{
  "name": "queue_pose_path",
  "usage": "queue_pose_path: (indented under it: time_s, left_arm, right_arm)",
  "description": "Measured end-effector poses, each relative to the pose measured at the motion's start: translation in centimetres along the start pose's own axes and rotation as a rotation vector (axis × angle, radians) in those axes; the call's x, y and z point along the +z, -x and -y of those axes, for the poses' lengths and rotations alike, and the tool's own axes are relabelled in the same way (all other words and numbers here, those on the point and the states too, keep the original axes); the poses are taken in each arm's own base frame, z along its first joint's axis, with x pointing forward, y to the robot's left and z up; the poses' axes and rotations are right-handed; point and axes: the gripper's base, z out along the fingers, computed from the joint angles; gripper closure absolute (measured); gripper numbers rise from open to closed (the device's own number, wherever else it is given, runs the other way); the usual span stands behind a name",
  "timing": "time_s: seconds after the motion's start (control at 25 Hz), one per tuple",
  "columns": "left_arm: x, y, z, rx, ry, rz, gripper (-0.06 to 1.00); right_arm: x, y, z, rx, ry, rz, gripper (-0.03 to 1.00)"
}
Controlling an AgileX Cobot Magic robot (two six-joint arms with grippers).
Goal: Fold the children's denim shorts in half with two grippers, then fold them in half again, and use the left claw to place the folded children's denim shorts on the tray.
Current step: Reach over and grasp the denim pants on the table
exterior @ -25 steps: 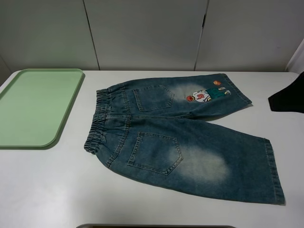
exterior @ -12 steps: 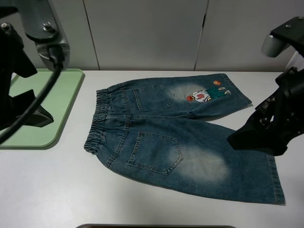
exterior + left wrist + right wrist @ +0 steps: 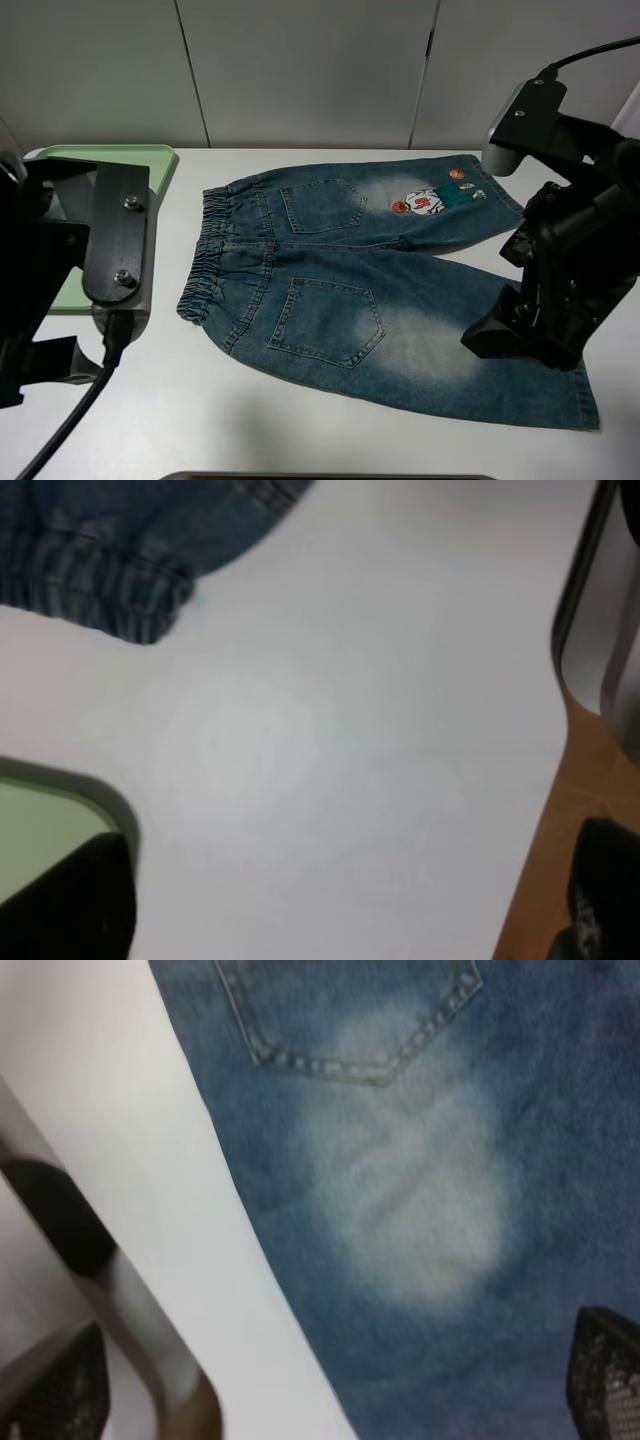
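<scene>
The left end effector (image 3: 335, 905) hangs spread wide over bare desk (image 3: 300, 420), with nothing between its fingertips. Its wrist view shows the near corner of the waistband (image 3: 205, 255) close by but untouched. The right end effector (image 3: 330, 1390) is just as wide apart and empty, low over the pale worn patch of the near leg.

A second ago neither arm stood over the desk. Both have since swung in, the left at 9 o'clock across the near part of the tray (image 3: 110, 156) and the right at 4 o'clock above the near leg. The shorts (image 3: 400, 300) have not shifted at all. I read this as the approach to the first fold: both ends are being lined up, and no cloth is gripped yet.

The shorts lie flat in the middle of the desk, back pockets up and just beside the tray but clear of it. Their long axis runs from 9 o'clock to 3 o'clock, dipping a little toward 4. The waistband points to 9 o'clock, at the tray, and the hems point to 3 o'clock. The legs splay, the far one with the cartoon patch (image 3: 430, 200) toward 2 o'clock and the near one toward 4.
</scene>
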Motion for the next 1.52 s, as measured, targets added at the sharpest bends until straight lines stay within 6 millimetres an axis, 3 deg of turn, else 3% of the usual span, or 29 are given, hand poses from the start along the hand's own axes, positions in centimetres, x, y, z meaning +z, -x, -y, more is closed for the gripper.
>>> queue_pose_path:
  time_s: [0.4, 0.64, 1.2, 1.52]
  left_arm:
    - [1.5, 0.0, 0.4, 0.065, 0.015, 0.044, 0.09]
    - [4.9, 0.7, 0.1, 0.154, -0.047, -0.079, 0.09]
    - [10.7, 2.0, -0.4, 0.273, -0.092, -0.134, 0.09]
    - [11.4, 1.0, -2.4, 0.234, -0.056, -0.112, 0.09]
  right_arm:
    - [1.6, -0.4, 0.7, -0.178, -0.034, -0.154, 0.27]
    - [1.7, -0.8, 0.9, -0.230, -0.043, -0.201, 0.27]
    - [4.9, -4.4, 0.3, -0.254, -0.034, -0.280, 0.27]
    - [6.5, -6.3, -0.1, -0.259, -0.029, -0.284, 0.27]
